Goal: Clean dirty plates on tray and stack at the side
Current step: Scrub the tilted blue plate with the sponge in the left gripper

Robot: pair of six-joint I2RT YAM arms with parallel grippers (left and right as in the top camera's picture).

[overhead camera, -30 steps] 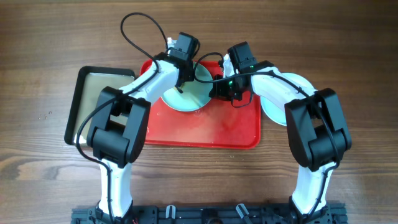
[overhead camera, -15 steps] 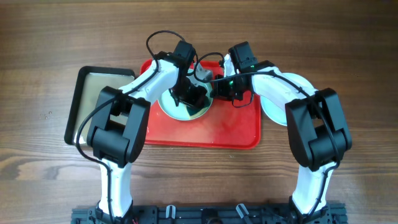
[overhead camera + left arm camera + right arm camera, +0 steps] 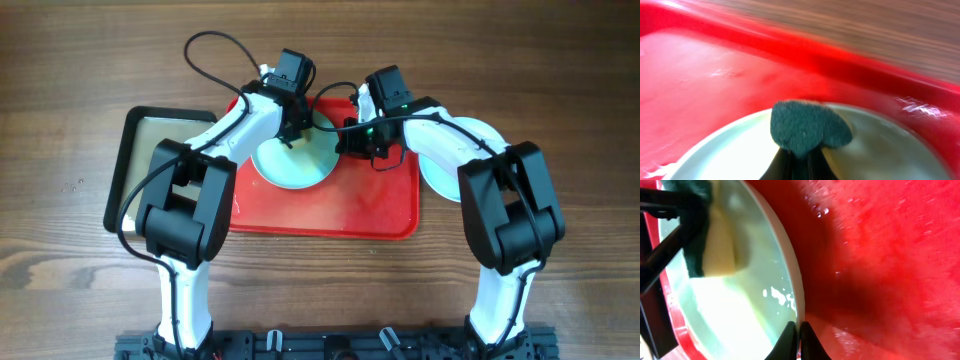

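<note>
Red glossy tray (image 3: pixel 390 215); pale blue-green plate (image 3: pixel 300 172); sponge (image 3: pixel 715 250), dark green face on yellow body; brown wood-grain bench (image 3: pixel 80 80); smaller tray (image 3: pixel 150 140), black rim, beige floor.

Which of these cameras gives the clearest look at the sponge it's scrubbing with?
The right wrist view: the sponge shows its yellow body and green scouring face, held against the plate. The left wrist view shows mostly the green face, with a little yellow behind. Overhead, the left gripper hides nearly all of it.
</note>
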